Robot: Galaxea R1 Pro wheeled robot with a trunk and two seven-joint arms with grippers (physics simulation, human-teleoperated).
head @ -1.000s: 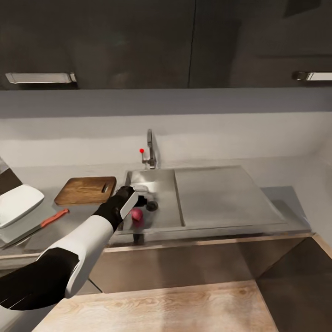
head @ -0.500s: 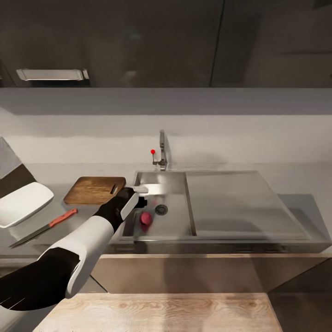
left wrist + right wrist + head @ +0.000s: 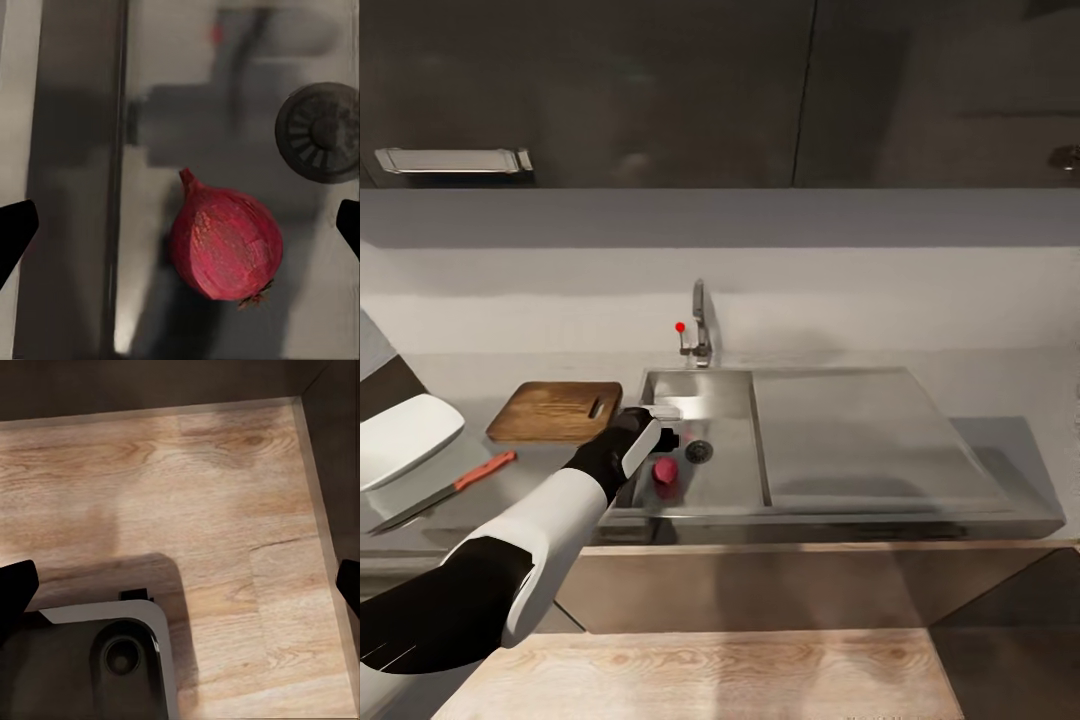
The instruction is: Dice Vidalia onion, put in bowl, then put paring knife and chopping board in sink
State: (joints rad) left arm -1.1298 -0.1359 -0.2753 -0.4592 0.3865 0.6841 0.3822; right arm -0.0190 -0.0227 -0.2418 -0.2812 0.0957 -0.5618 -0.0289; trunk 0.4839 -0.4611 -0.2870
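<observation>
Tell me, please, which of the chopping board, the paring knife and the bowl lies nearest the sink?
The chopping board: it lies right beside the sink, while the paring knife and bowl lie farther left.

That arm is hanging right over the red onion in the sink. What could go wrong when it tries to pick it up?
The onion is round and lies on the smooth steel sink floor, so it may roll or squirt out as the open left pincer closes. It also lies close to the basin's side wall, which one finger might bump on the way down. If nudged, it could roll toward the drain.
</observation>
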